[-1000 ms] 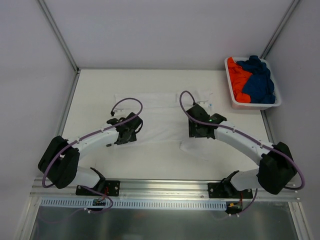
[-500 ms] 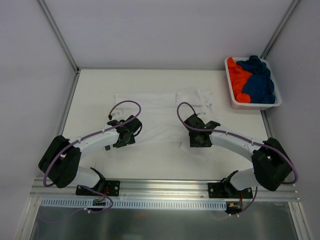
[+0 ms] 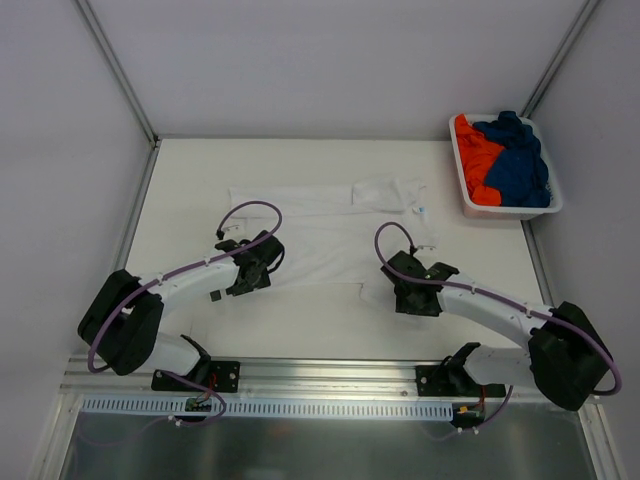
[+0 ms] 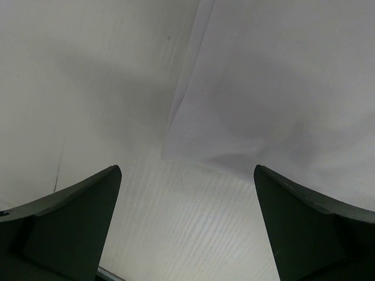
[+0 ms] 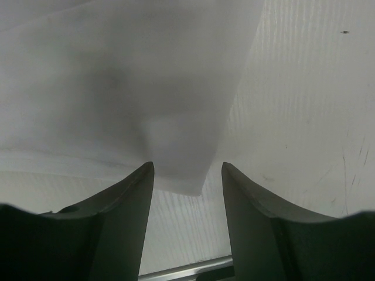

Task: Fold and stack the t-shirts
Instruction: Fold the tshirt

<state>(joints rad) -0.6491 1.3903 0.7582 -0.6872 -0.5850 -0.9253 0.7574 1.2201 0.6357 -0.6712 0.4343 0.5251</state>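
the pale desk (image 3: 180, 180) carries a plain white short-sleeved cloth t-shirt (image 3: 320, 225) spread flat. its long axis runs left to right across the middle. it lies well apart from the white rectangular plastic basket (image 3: 458, 165) at the far right corner, where a bright orange t-shirt (image 3: 475, 155) and a dark blue t-shirt (image 3: 520, 160) sit bundled. both arms hang at the white shirt's near edge, one toward each end. the left fingers (image 4: 70, 222) stand wide apart over bare desk, with the shirt's near left corner just ahead and slightly to their right. the right fingers (image 5: 111, 222) are partly apart, clamped on nothing. a near flap of cloth, possibly the sleeve, lies in the gap between them. i judge the right arm nearer to a pinch, and the fold should go across the short axis.
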